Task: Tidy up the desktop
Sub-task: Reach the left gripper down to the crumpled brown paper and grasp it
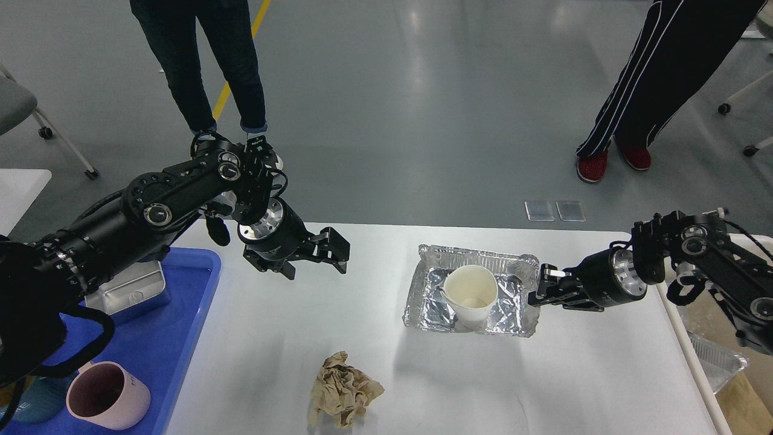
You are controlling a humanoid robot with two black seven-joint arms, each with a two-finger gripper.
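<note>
The white desktop (574, 374) fills the lower view. On it a silver foil tray (432, 293) holds a tilted white paper cup (471, 293). My right gripper (536, 295) comes in from the right and is shut on the tray's right rim; the tray's shadow suggests it is slightly raised. My left gripper (317, 264) is open and empty, hovering over the desktop's back left, well left of the foil tray. A crumpled brown paper wad (343, 393) lies near the front edge.
A blue plastic tray (175, 326) at the left holds a metal tin (133, 290), partly behind my left arm, and a pink mug (105, 396). A bin (715, 362) with a foil container stands past the right edge. Two people stand beyond the table.
</note>
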